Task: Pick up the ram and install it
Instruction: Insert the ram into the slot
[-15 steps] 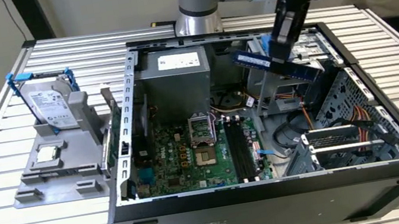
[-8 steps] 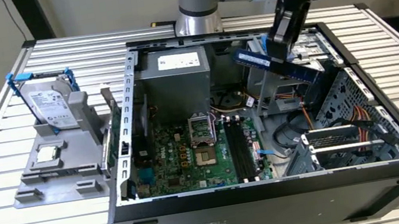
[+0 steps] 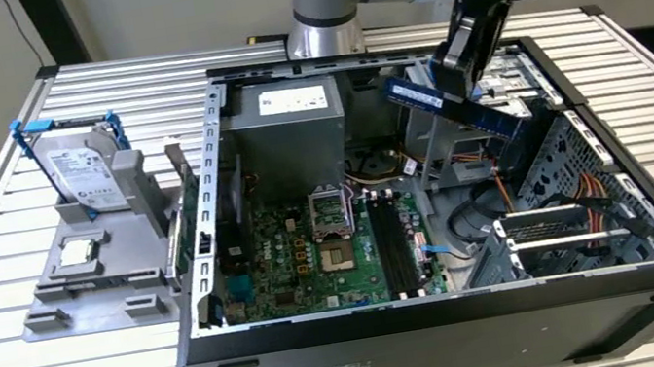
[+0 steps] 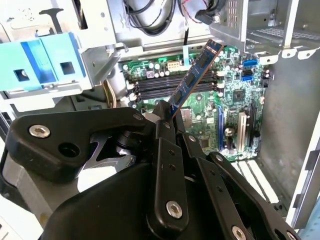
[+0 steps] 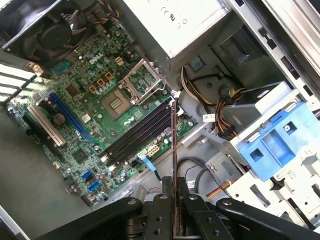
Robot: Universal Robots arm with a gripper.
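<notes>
Your claw [image 5: 175, 192] is clamped on the tilted ram [image 5: 174, 142]; it could miss the black slots [image 5: 141, 132] below and bend.

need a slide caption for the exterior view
Pincer holds the ram tilted in the air over the open computer case, not yet seated in the motherboard slots.

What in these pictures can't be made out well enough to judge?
- The ram's held end: hidden inside the gripper in both wrist views.
- The ram's flat faces in the first wrist view: it is seen edge-on.
- The latches of the memory slots: too small in the exterior view.
- The arm's upper part: cut off by the exterior view's top edge.
</notes>
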